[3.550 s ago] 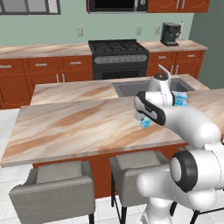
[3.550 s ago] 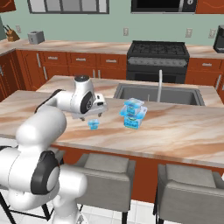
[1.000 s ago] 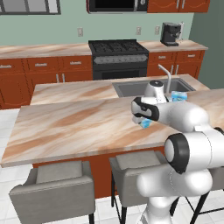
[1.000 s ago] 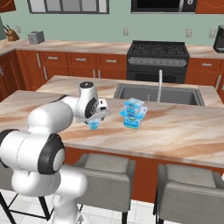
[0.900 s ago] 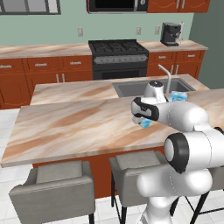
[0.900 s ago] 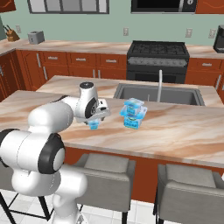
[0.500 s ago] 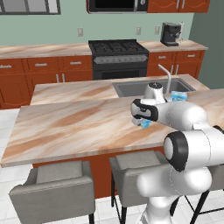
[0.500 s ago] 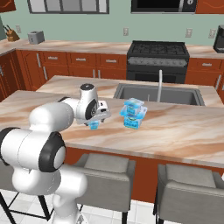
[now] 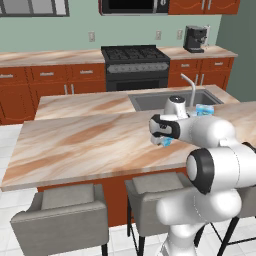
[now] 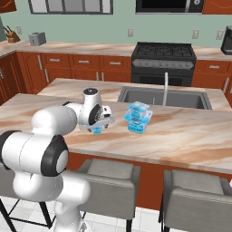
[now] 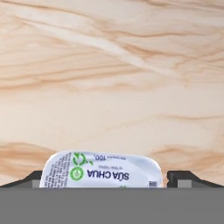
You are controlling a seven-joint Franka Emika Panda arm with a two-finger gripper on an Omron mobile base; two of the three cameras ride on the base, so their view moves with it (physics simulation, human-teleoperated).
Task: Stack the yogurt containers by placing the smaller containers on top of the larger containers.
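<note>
A small yogurt container (image 11: 101, 170), white lid with printed label, sits on the marble island between my two dark fingertips (image 11: 188, 178). My gripper (image 10: 97, 127) points down over this little light-blue tub (image 10: 96, 130), open, its jaws standing either side of the tub without touching it. From the left, the tub (image 9: 166, 142) peeks out below the hand (image 9: 162, 136). To the right, two more yogurt containers (image 10: 138, 117) stand one on top of the other, the wider one below; they also show behind my arm (image 9: 204, 109).
The sink (image 10: 163, 97) with its faucet (image 10: 166, 86) lies just behind the stacked tubs. Grey stools (image 10: 111, 174) line the island's near edge. A stove (image 9: 135, 62) and coffee machine (image 9: 194, 39) stand on the far counter.
Since the earliest frames the hand has come down over the small tub. Over the last second it has barely moved, and the jaws have stayed wide.
</note>
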